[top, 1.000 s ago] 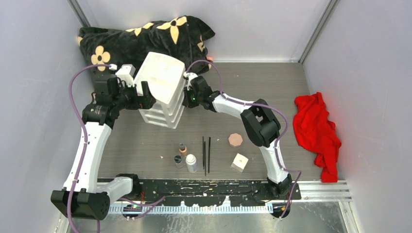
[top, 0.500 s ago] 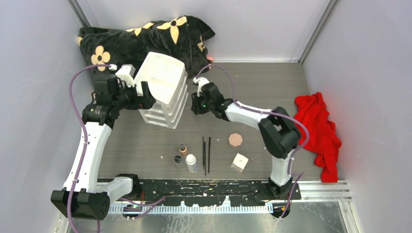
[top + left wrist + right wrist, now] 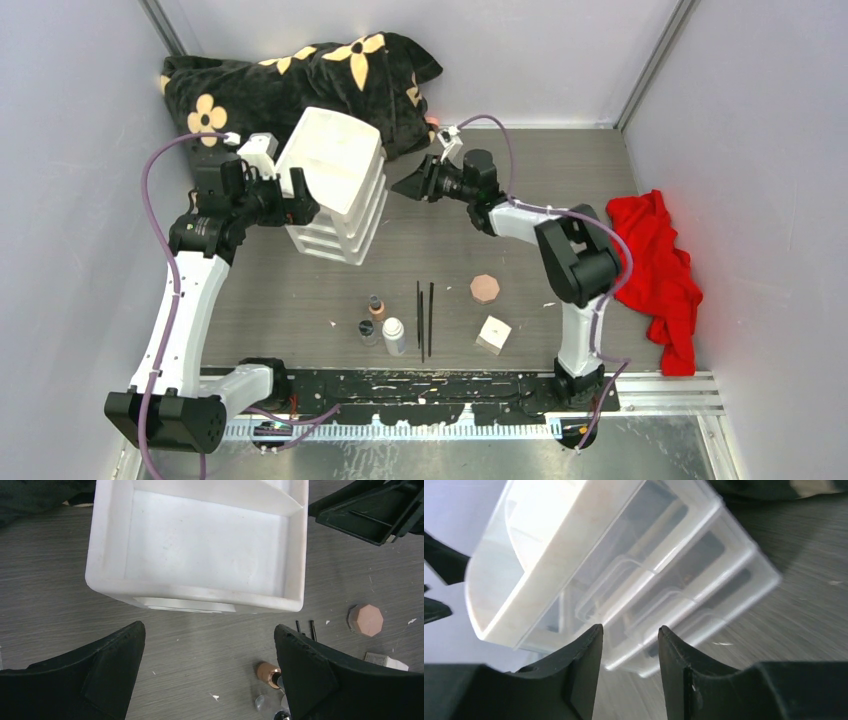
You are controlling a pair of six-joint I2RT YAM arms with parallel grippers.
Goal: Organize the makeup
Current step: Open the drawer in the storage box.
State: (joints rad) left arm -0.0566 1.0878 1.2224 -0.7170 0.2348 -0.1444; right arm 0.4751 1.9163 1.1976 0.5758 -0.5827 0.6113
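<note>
The makeup lies loose near the table's front: white bottle (image 3: 394, 337), tan dark-capped bottle (image 3: 376, 306), small clear jar (image 3: 367, 331), three thin black sticks (image 3: 425, 318), octagonal pink-brown compact (image 3: 485, 288) and white cube (image 3: 493, 334). My left gripper (image 3: 300, 192) is open and empty at the left side of the white drawer box (image 3: 335, 185). In its wrist view the gripper (image 3: 207, 627) is spread wide below the box's top tray (image 3: 200, 545), with the compact (image 3: 366, 620) and tan bottle (image 3: 269, 674) beyond. My right gripper (image 3: 407, 187) hovers apart from the box's right side, narrowly open and empty (image 3: 630, 627).
A black cloth with yellow flowers (image 3: 300, 80) lies bunched at the back left behind the box. A red cloth (image 3: 655, 265) lies at the right edge. Grey walls close in the table on three sides. The drawer fronts (image 3: 659, 595) face my right gripper.
My right gripper has drawn back from the box's right side, toward the rear and right, and its wrist has turned. The left arm and the box have not moved.
</note>
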